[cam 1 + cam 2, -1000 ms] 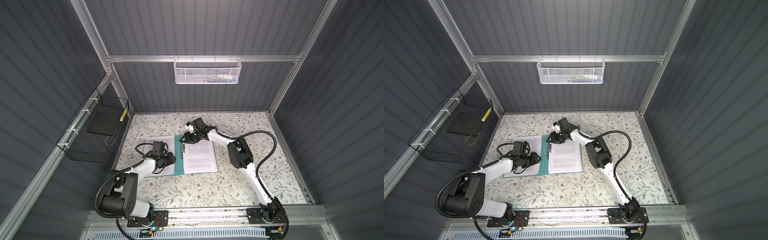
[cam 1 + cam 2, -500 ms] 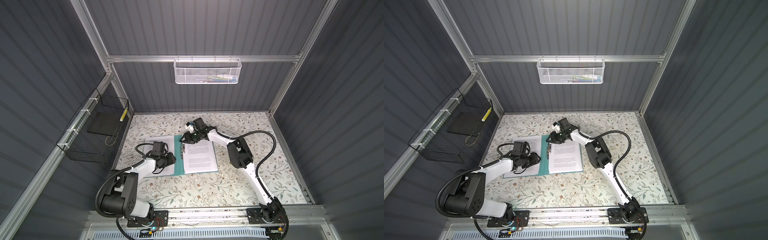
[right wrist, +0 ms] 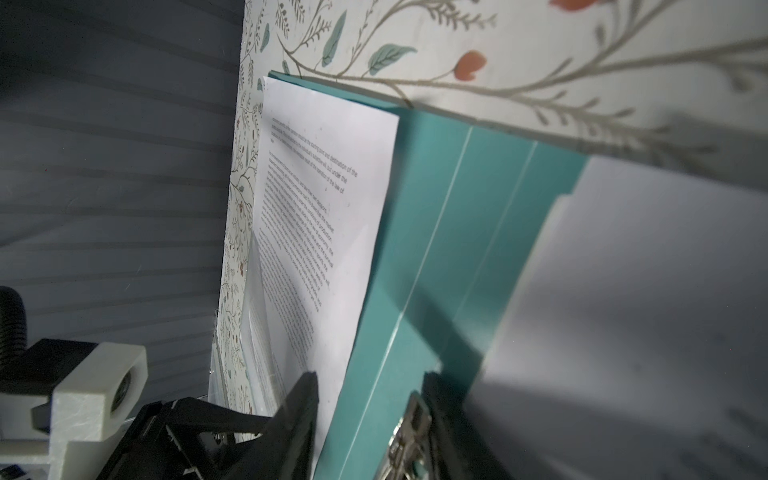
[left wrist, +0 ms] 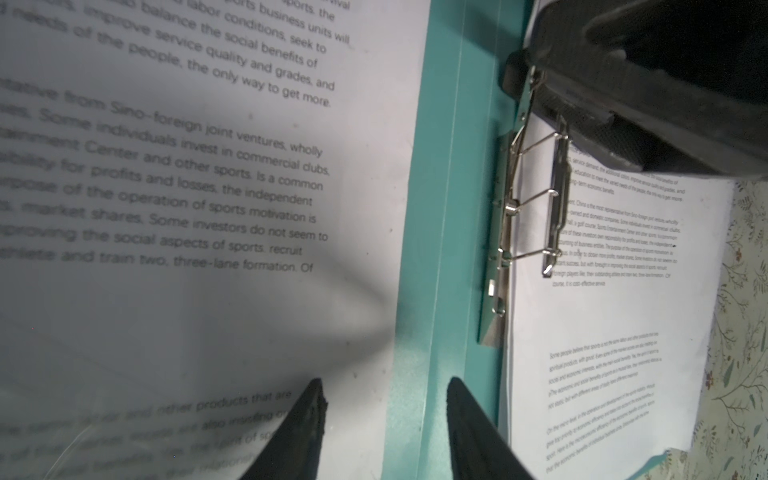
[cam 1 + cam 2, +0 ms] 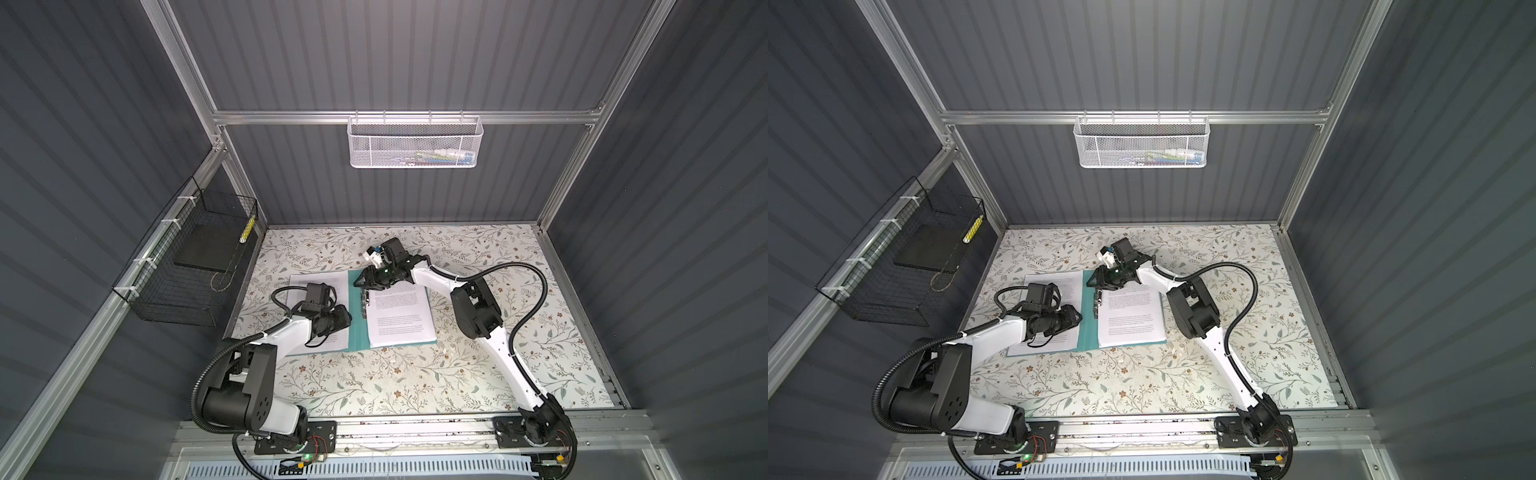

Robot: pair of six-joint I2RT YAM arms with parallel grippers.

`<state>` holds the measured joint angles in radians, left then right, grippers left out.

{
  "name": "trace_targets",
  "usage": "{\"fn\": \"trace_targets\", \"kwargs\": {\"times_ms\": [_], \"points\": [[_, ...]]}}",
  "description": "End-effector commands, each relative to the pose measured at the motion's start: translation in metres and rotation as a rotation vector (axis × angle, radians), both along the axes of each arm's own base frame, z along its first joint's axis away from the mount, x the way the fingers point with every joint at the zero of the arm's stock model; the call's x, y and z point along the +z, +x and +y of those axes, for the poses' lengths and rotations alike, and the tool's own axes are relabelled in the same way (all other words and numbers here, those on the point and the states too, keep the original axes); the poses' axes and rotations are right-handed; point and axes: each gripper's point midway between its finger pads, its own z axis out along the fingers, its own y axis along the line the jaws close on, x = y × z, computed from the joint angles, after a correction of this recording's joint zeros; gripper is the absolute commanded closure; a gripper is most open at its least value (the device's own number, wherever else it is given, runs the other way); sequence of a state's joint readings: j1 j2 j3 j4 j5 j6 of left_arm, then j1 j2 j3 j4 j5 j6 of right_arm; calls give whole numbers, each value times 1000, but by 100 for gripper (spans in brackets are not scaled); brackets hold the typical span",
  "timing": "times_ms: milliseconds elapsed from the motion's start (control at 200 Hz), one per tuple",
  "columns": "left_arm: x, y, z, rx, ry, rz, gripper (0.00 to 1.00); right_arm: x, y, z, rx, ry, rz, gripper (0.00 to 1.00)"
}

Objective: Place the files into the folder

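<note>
- While the thin teal-green folder (image 5: 356, 332) lies open and flat on the floral-patterned table (image 5: 415, 382), the printed white paper files (image 5: 401, 320) rest on one cover, their edge at the silver metal clip bar (image 4: 557, 199) (more printed sheets (image 5: 322, 277) cover the opposite side).
- The left gripper (image 4: 384, 399) hovers over the sheet edge near the spine, fingers parted, holding nothing.
- The right gripper (image 3: 370, 399) sits at the clip bar's end, fingers apart, one just beside the metal.

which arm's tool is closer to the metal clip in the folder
right. the right tool is at one end of the metal clip, with the clip between its fingers. the left tool is apart from it, over the sheet edge across the folder spine.
</note>
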<state>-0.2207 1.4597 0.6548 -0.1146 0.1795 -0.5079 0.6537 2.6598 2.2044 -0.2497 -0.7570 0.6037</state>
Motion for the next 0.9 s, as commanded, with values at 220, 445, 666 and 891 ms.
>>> {"fn": "trace_targets", "kwargs": {"times_ms": [220, 445, 666, 891], "points": [[-4, -2, 4, 14, 9, 14, 51, 32, -7, 6, 40, 65, -35, 57], [-3, -1, 4, 16, 7, 8, 51, 42, -15, 8, 60, 90, -63, 57], [-4, -1, 3, 15, 5, 9, 51, 45, -16, 11, 77, 101, -80, 56], [-4, 0, 3, 16, 4, 10, 52, 45, -15, 11, 82, 96, -97, 56]]}}
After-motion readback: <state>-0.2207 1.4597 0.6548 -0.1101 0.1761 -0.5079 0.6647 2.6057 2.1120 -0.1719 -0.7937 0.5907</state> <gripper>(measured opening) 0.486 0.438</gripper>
